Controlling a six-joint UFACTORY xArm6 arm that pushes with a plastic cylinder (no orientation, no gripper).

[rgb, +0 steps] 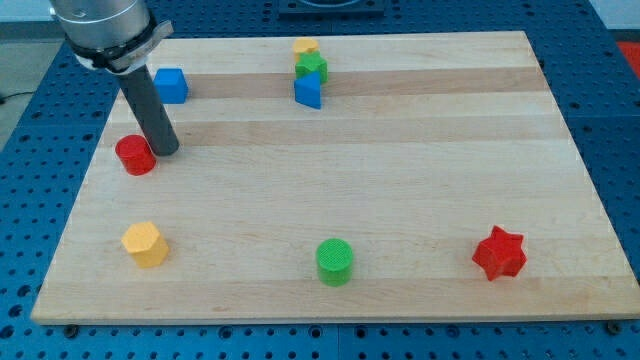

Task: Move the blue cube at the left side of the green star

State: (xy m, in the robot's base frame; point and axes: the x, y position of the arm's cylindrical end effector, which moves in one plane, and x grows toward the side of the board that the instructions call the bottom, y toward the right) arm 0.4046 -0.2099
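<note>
Jaws do not exist here; my tip (167,150) touches the red cylinder (135,155), below the blue cube (172,85); the green star (311,67) partly hides a yellow block (305,46).

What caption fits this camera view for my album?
My tip rests beside the red cylinder, below the blue cube.

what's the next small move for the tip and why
Probably slide my tip toward the view's top, round to the left of the blue cube. It now sits beside the red cylinder, below the cube, and the green star lies up and to the right, so the push must go rightward.
</note>
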